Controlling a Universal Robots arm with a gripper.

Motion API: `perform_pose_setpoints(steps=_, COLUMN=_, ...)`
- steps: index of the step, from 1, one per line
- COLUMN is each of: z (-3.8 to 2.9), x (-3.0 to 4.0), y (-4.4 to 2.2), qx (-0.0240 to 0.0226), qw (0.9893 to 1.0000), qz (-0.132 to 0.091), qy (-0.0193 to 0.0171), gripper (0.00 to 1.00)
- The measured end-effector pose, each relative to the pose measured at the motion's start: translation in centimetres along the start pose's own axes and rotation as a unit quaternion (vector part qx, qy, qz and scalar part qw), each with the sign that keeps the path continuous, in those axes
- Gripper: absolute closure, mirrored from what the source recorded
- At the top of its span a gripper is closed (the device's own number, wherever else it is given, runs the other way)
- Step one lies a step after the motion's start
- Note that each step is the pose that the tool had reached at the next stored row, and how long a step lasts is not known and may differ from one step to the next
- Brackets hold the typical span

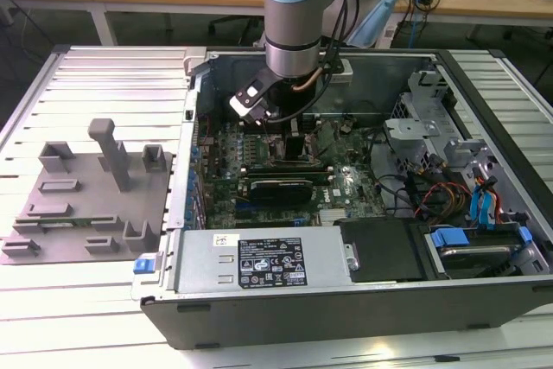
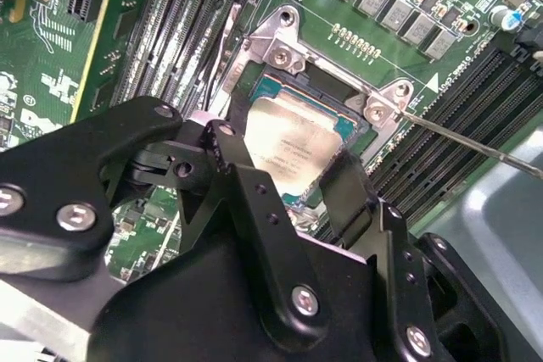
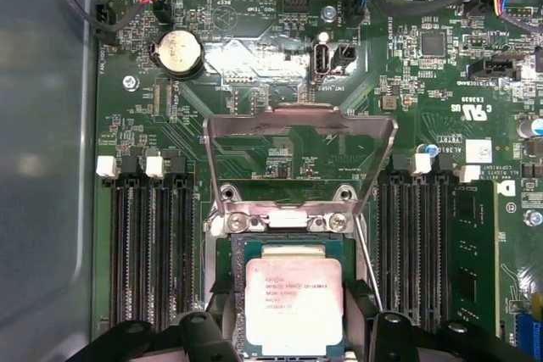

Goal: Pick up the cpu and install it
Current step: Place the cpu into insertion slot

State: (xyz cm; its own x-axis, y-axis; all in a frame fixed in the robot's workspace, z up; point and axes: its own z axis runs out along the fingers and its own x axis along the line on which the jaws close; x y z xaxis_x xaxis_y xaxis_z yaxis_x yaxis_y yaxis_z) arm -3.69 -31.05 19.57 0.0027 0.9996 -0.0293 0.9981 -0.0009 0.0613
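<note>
While the arm hangs down inside the open computer case [image 1: 285, 313], I read the gripper [image 3: 294, 332] as sitting straight above the cpu [image 3: 294, 294], not off to any side of it. The chip lies flat in the motherboard socket [image 3: 237, 281], pale metal top up, with the load plate [image 3: 299, 116] swung up and open beyond it. The fingers [image 3: 202, 335] are spread, one to each side of the chip, so their closing line runs across it toward the two banks of memory slots [image 3: 153, 252]. In the first wrist view a sliver of socket shows between each finger and the chip's edge (thin, but there on both sides), so I judge nothing is being pinched. In both wrist views the chip looks square to the socket frame.
</note>
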Motion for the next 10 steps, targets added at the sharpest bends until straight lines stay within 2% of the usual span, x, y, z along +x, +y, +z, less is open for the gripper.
perform_pose_setpoints(steps=10, z=-0.03, x=0.0, y=0.19, qx=0.0001, qw=1.0, qz=0.0, qy=0.0002, gripper=0.39)
